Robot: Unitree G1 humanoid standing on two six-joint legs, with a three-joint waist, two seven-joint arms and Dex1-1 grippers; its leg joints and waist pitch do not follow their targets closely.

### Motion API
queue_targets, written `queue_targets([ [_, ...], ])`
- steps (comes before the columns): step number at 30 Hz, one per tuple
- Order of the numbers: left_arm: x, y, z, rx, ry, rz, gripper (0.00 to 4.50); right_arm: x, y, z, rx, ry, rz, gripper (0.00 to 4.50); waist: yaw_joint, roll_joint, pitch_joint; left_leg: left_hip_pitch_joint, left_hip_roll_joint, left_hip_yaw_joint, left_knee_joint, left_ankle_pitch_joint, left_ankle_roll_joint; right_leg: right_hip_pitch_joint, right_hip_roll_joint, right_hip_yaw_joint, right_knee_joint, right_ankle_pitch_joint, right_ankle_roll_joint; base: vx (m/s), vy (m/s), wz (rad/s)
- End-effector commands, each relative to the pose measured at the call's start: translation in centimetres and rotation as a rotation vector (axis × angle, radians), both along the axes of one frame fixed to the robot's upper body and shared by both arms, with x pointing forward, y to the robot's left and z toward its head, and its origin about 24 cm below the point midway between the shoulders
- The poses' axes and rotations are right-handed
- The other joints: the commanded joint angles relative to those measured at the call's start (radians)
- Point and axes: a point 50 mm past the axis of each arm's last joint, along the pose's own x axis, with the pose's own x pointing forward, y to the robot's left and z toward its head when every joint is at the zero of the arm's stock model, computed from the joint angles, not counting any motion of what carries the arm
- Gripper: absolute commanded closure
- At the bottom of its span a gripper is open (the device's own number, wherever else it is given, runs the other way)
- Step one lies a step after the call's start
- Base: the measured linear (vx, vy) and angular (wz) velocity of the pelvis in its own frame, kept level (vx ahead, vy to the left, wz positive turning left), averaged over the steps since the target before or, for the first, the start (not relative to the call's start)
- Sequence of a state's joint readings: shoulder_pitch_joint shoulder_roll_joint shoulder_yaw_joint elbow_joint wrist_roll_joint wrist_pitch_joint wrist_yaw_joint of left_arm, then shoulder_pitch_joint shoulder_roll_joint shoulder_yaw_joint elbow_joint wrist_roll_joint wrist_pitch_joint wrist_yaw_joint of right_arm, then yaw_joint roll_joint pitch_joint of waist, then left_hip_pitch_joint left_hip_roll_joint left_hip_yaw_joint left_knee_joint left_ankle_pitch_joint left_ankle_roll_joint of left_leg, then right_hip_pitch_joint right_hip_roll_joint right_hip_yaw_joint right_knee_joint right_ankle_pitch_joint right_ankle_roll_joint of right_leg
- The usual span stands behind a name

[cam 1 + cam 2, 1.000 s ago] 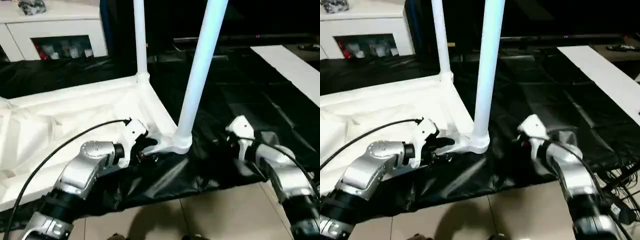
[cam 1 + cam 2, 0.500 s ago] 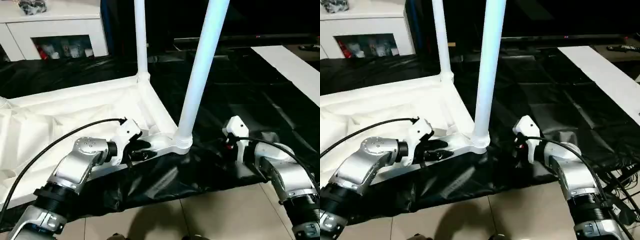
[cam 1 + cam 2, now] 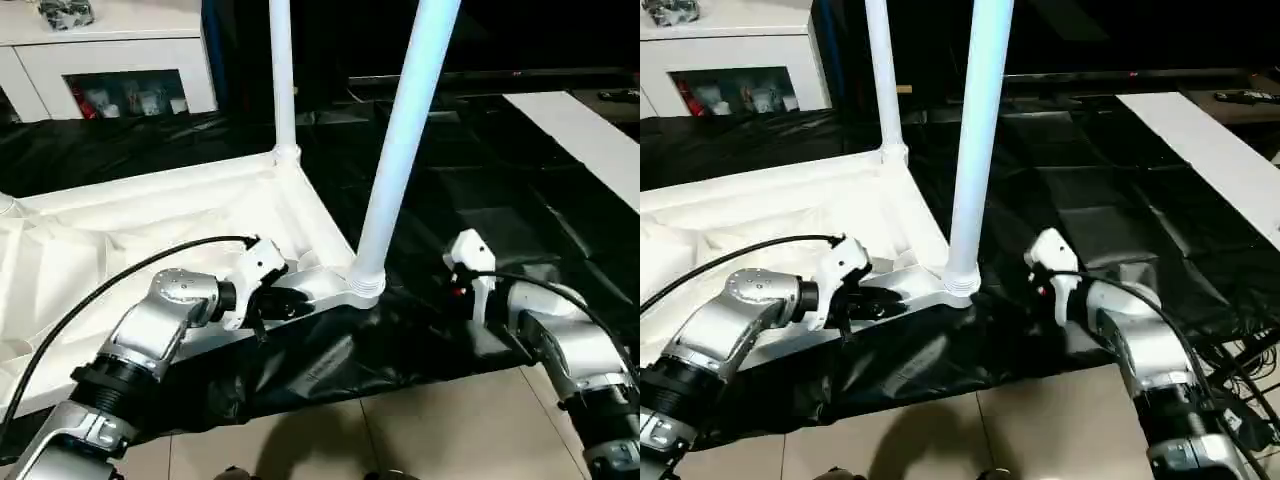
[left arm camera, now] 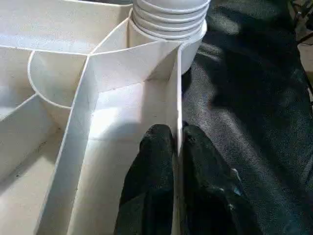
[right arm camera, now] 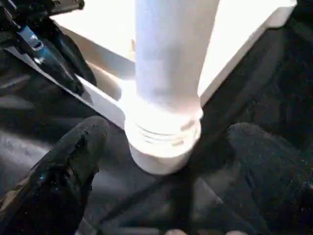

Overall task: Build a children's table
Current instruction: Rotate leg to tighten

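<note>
The white table top [image 3: 150,230] lies upside down on a black sheet, its ribbed underside facing up. Two white legs stand upright in its corner sockets: a near leg [image 3: 400,150] and a far leg [image 3: 281,80]. My left gripper [image 4: 177,142] is shut on the thin rim wall of the table top, just short of the near corner socket [image 3: 365,288]. To the right of that socket my right gripper [image 5: 168,134] is open. It is a little to the right of the near leg's base [image 5: 164,142], without touching it.
A white glass-door cabinet [image 3: 110,60] stands at the back left. The black sheet [image 3: 480,180] covers a raised surface under the table top. A white board [image 3: 590,130] lies at the right. Bare tiles [image 3: 450,430] run along the front, with cables [image 3: 1240,360] at the right.
My right gripper has edged left, closer to the near leg's base. My left gripper has slid a little back along the rim and stays shut on it.
</note>
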State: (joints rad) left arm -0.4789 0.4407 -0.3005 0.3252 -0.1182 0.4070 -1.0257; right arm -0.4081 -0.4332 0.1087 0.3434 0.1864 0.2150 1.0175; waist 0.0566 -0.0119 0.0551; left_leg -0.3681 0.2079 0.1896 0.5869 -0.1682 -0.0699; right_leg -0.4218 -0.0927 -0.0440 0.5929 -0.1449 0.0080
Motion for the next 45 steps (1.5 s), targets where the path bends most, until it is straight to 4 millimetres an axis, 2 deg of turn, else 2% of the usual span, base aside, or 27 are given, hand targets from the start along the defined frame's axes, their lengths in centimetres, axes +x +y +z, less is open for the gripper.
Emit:
queue_targets([
  [1,-0.1,0.4,-0.6,0.031,0.029,-0.002,4.36,0.3,0.4,0.0,0.002,0.012,0.025,0.0,0.002,-0.003,-0.062,0.011,0.008,-0.009,-0.072,-0.368,0.005,0.036,-0.031,0.017,-0.09,-0.519,-0.123,0.0,0.0,0.0],
  [7,-0.2,0.3,-0.7,0.013,0.042,-0.048,4.48,1.3,1.7,-0.4,-0.031,0.027,0.073,0.0,-0.001,-0.005,-0.063,0.01,0.008,-0.011,-0.073,-0.368,0.0,0.037,-0.032,0.016,-0.088,-0.504,-0.134,0.0,0.0,0.0],
  [8,-0.3,0.2,-0.7,0.005,0.045,-0.059,4.48,1.4,1.8,-0.4,-0.029,0.033,0.079,0.0,-0.001,-0.009,-0.064,0.01,0.009,-0.009,-0.072,-0.361,0.0,0.036,-0.032,0.018,-0.087,-0.491,-0.139,0.0,0.0,0.0],
  [9,-0.3,0.1,-0.7,0.0,0.047,-0.066,4.48,1.5,1.9,-0.4,-0.027,0.038,0.084,0.0,0.001,-0.006,-0.065,0.01,0.009,-0.009,-0.072,-0.352,0.001,0.038,-0.032,0.019,-0.083,-0.472,-0.147,0.0,0.0,0.0],
  [10,-0.3,0.0,-0.7,-0.005,0.039,-0.088,4.48,1.8,2.1,-0.5,-0.034,0.034,0.084,0.0,0.001,-0.012,-0.065,0.009,0.009,-0.008,-0.072,-0.346,0.004,0.039,-0.031,0.02,-0.083,-0.463,-0.149,0.0,0.0,0.0],
  [11,-0.3,-0.1,-0.7,-0.012,0.035,-0.114,4.5,2.2,2.3,-0.4,-0.042,0.028,0.081,0.29,0.002,-0.008,-0.064,0.009,0.01,-0.009,-0.072,-0.342,0.005,0.038,-0.033,0.02,-0.081,-0.455,-0.159,0.0,0.0,0.0],
  [15,-0.3,-0.4,-0.6,-0.021,0.032,-0.166,4.5,3.0,2.9,-0.4,-0.045,0.014,0.07,0.49,0.007,-0.012,-0.067,0.01,0.012,-0.006,-0.071,-0.312,0.006,0.041,-0.034,0.022,-0.072,-0.399,-0.183,0.0,0.0,0.0],
  [17,-0.2,-0.5,-0.5,-0.023,0.032,-0.175,4.5,3.1,3.0,-0.5,-0.055,0.018,0.084,0.71,0.011,-0.009,-0.068,0.013,0.014,-0.004,-0.071,-0.302,0.008,0.041,-0.034,0.024,-0.068,-0.368,-0.194,0.0,0.0,0.0],
  [19,-0.1,-0.5,-0.5,-0.022,0.031,-0.175,4.5,3.2,3.1,-0.5,-0.059,0.02,0.091,0.84,0.012,-0.007,-0.068,0.01,0.014,-0.004,-0.072,-0.295,0.007,0.045,-0.033,0.023,-0.064,-0.346,-0.204,0.0,0.0,0.0],
  [22,0.3,-0.5,-0.5,-0.018,0.023,-0.189,4.5,3.5,3.3,-0.7,-0.061,0.02,0.105,1.21,0.011,-0.009,-0.066,0.012,0.012,-0.004,-0.072,-0.325,0.003,0.043,-0.035,0.023,-0.069,-0.39,-0.196,0.0,0.0,0.0],
  [24,0.4,-0.4,-0.5,-0.016,0.022,-0.188,4.5,3.5,3.4,-0.7,-0.059,0.024,0.111,1.27,0.01,-0.008,-0.063,0.016,0.012,-0.004,-0.072,-0.349,-0.001,0.04,-0.036,0.023,-0.076,-0.442,-0.183,0.0,0.0,0.0],
  [26,0.5,-0.4,-0.5,-0.014,0.02,-0.191,4.5,3.5,3.7,-0.9,-0.063,0.027,0.123,1.56,0.01,-0.01,-0.062,0.014,0.012,-0.006,-0.072,-0.357,-0.002,0.04,-0.038,0.022,-0.079,-0.482,-0.166,0.0,0.0,0.0],
  [27,0.6,-0.4,-0.5,-0.014,0.021,-0.192,4.5,3.5,3.7,-0.9,-0.063,0.028,0.126,1.56,0.01,-0.009,-0.062,0.014,0.013,-0.008,-0.073,-0.359,-0.004,0.04,-0.039,0.022,-0.081,-0.498,-0.159,0.0,0.0,0.0],
  [31,0.7,-0.4,-0.5,-0.015,0.023,-0.196,4.5,3.5,3.8,-1.1,-0.071,0.034,0.148,1.86,0.008,-0.008,-0.062,0.014,0.013,-0.009,-0.074,-0.368,-0.006,0.038,-0.038,0.021,-0.082,-0.507,-0.156,0.0,0.0,0.0],
  [35,0.8,-0.3,-0.6,-0.016,0.024,-0.197,4.5,3.7,3.8,-1.2,-0.087,0.016,0.133,1.9,0.007,-0.009,-0.062,0.013,0.013,-0.009,-0.074,-0.364,-0.003,0.038,-0.038,0.021,-0.08,-0.492,-0.165,0.0,0.0,0.0],
  [36,0.8,-0.3,-0.6,-0.017,0.024,-0.197,4.5,3.7,3.8,-1.2,-0.078,0.021,0.12,1.36,0.007,-0.009,-0.062,0.013,0.013,-0.009,-0.075,-0.364,-0.003,0.039,-0.038,0.021,-0.08,-0.495,-0.165,0.0,0.0,0.0],
  [37,0.8,-0.3,-0.6,-0.017,0.023,-0.196,4.5,3.8,3.8,-1.2,-0.068,0.026,0.111,1.22,0.007,-0.009,-0.062,0.013,0.013,-0.009,-0.074,-0.365,-0.002,0.039,-0.038,0.021,-0.08,-0.498,-0.164,0.0,0.0,0.0],
  [39,0.8,-0.3,-0.6,-0.018,0.022,-0.195,4.5,3.8,3.7,-1.3,-0.059,0.035,0.105,1.22,0.006,-0.008,-0.06,0.015,0.013,-0.01,-0.075,-0.38,-0.005,0.036,-0.038,0.019,-0.084,-0.531,-0.157,0.0,0.0,0.0],
  [42,0.9,-0.4,-0.6,-0.02,0.018,-0.194,4.5,4.0,3.7,-1.6,-0.097,0.015,0.075,0.86,0.005,-0.008,-0.06,0.016,0.012,-0.011,-0.074,-0.387,-0.009,0.033,-0.04,0.019,-0.087,-0.547,-0.153,0.0,0.0,0.0],
  [43,0.9,-0.4,-0.6,-0.02,0.018,-0.194,4.5,4.1,3.7,-1.6,-0.098,0.012,0.071,0.86,0.005,-0.009,-0.061,0.014,0.013,-0.012,-0.075,-0.384,-0.01,0.036,-0.041,0.019,-0.086,-0.548,-0.151,0.0,0.0,0.0],
  [45,1.0,-0.3,-0.6,-0.019,0.017,-0.194,4.5,4.1,3.7,-1.6,-0.092,0.011,0.068,0.86,0.004,-0.007,-0.059,0.017,0.013,-0.012,-0.074,-0.399,-0.01,0.032,-0.039,0.018,-0.088,-0.559,-0.148,0.0,0.0,0.0],
])
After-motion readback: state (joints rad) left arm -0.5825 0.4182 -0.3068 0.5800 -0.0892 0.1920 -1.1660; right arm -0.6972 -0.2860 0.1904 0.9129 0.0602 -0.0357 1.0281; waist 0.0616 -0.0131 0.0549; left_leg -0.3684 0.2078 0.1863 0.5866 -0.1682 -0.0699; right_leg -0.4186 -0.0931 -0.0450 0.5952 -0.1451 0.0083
